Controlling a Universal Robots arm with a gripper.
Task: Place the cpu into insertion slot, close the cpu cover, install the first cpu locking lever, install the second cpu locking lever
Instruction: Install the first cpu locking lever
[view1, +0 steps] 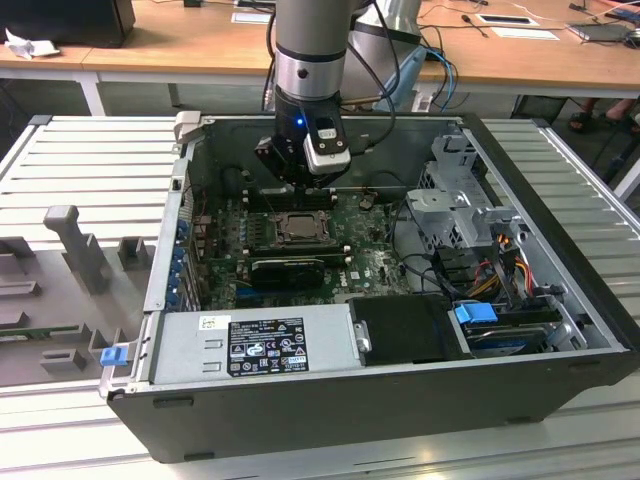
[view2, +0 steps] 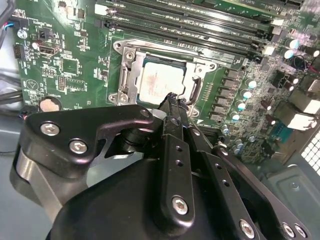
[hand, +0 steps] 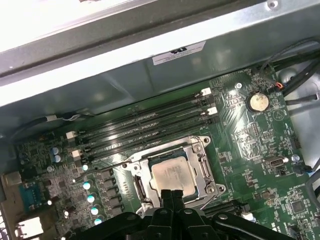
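Observation:
The cpu (view2: 159, 82) lies flat in the insertion slot (view2: 122, 50), its silver top showing through the square cut-out. The cpu cover (view2: 129, 82) lies down over it as a metal frame. My gripper (view2: 172, 98) is shut with nothing between its fingers, and its tips hover over the socket's edge beside a bent wire lever (view2: 195, 87). In the first wrist view the gripper (hand: 172, 192) stands at the rim of the cpu (hand: 172, 176), and a thin lever rod (hand: 107, 166) runs out along the board. In the exterior view the gripper (view1: 300, 175) hangs just above the socket (view1: 298, 228).
Long memory slots (hand: 145, 125) run beside the socket. A black card (view1: 285, 270), the power supply (view1: 260, 340), a drive cage (view1: 460, 210) and loose cables (view1: 490, 270) crowd the case. The case walls (view1: 170, 250) close in all round.

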